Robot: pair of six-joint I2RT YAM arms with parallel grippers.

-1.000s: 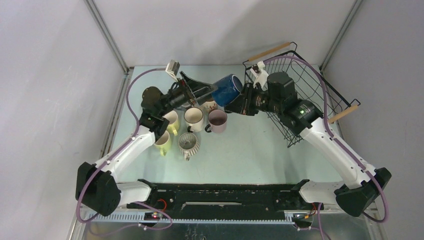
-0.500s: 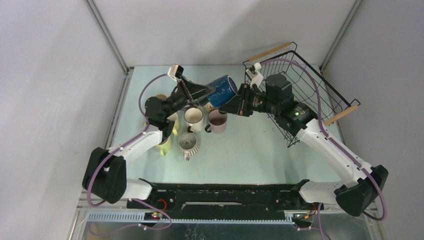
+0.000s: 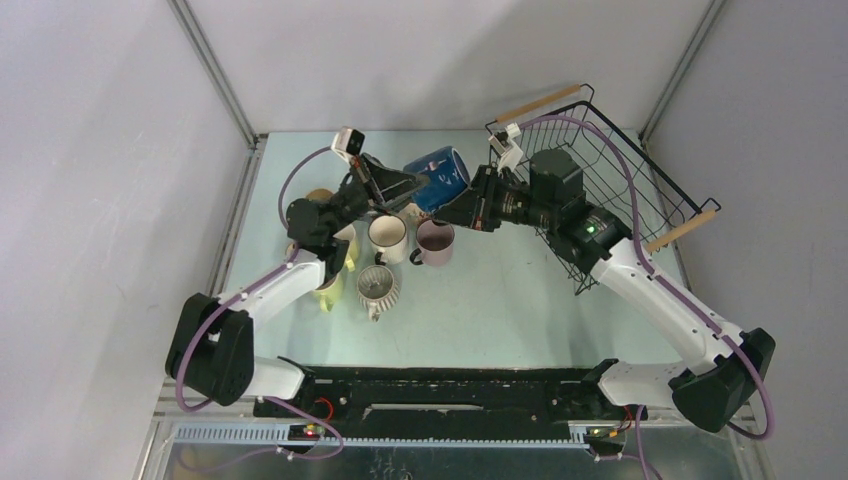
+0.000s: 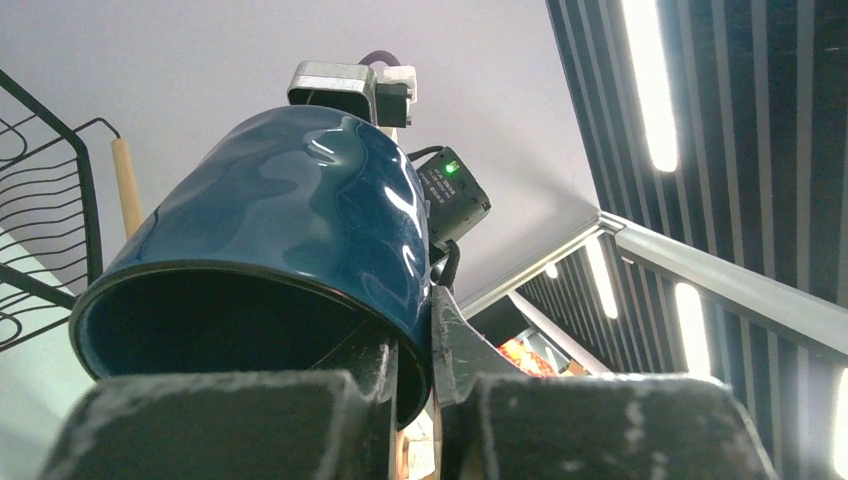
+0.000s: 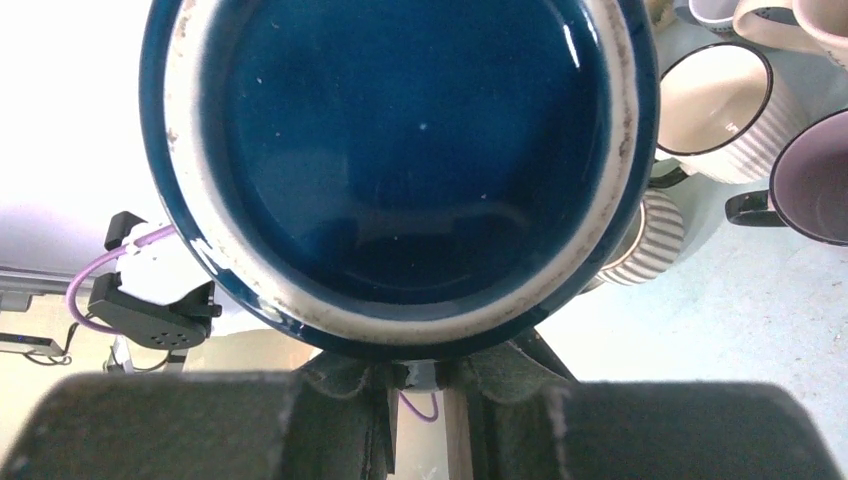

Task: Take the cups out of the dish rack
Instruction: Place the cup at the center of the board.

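Observation:
A dark blue cup (image 3: 440, 178) hangs on its side in the air above the table, between both arms. My left gripper (image 3: 412, 184) is shut on its rim, one finger inside the mouth and one outside (image 4: 432, 350). My right gripper (image 3: 470, 206) is shut on the cup at its base end (image 5: 440, 375), and the right wrist view is filled by the cup's underside (image 5: 400, 150). The black wire dish rack (image 3: 640, 180) with wooden handles stands tilted at the far right, behind the right arm. No cup shows inside it.
Several cups stand grouped on the table under the left arm: a white one (image 3: 388, 236), a mauve one (image 3: 436, 240), a ribbed one (image 3: 378, 287), a yellow-green one (image 3: 325, 285). The table's left wall rail (image 3: 235, 220) runs close by.
My left gripper has gone from open to shut on the blue cup's rim. The cup and right gripper have shifted slightly left and toward the far side.

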